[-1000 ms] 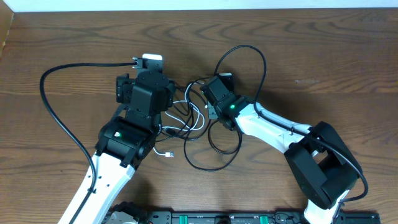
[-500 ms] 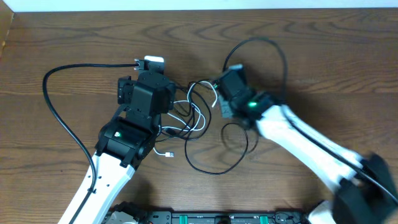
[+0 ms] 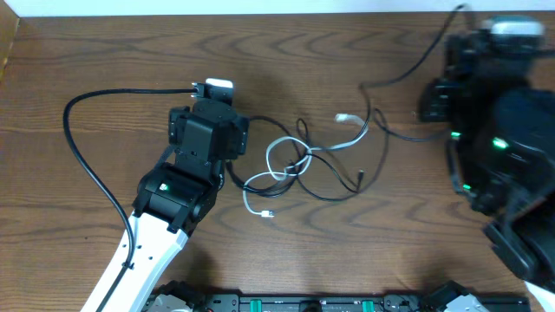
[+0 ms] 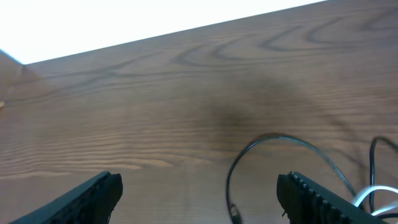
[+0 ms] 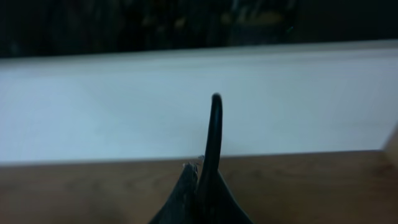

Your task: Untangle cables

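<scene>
Cables lie tangled at mid-table: one white cable (image 3: 269,156), looped, and at least two black cables (image 3: 359,178) threaded through it, though we cannot count them surely in the knot. Two grippers show. Our left gripper (image 4: 199,202) stands wide and holds nothing; a black loop lies on the table (image 4: 155,93) between its fingers. Our right gripper (image 5: 199,186) is pinched tight on a black cable (image 5: 214,124) that sticks up past its tips. Overhead, we see the right arm (image 3: 503,130) high over the table's right side, a black strand running to it; only the wrist view shows the grip
</scene>
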Action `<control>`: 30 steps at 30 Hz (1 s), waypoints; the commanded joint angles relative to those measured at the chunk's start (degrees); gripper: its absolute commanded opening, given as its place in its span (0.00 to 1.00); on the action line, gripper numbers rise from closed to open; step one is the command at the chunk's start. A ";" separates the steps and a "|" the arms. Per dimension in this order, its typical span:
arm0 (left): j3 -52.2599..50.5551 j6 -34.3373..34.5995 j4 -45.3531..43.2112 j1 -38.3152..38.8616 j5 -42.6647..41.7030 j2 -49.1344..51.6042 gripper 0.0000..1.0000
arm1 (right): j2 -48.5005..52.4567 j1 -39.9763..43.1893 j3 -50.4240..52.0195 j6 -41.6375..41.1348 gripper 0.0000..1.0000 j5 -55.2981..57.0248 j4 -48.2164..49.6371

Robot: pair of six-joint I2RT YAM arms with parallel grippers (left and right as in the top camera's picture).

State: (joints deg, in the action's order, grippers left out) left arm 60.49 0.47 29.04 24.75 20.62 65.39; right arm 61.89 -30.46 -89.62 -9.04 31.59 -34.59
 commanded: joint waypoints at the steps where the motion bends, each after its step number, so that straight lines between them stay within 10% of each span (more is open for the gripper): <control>1: 1.14 0.92 0.26 -0.26 -8.81 1.03 0.84 | -1.18 1.09 -1.14 1.88 0.02 1.46 0.11; 15: 1.09 -8.31 0.26 -0.13 -46.73 15.93 0.83 | 2.12 1.11 -1.11 1.81 0.02 -2.16 -2.99; 30: 0.59 -25.07 -8.37 2.47 -48.52 30.62 0.82 | 2.62 1.11 -1.11 1.40 0.01 -2.40 -6.14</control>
State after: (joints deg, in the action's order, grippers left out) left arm 60.47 -21.15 22.76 26.89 -26.74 94.76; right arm 64.86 -29.69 -90.02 -8.03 29.32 -40.40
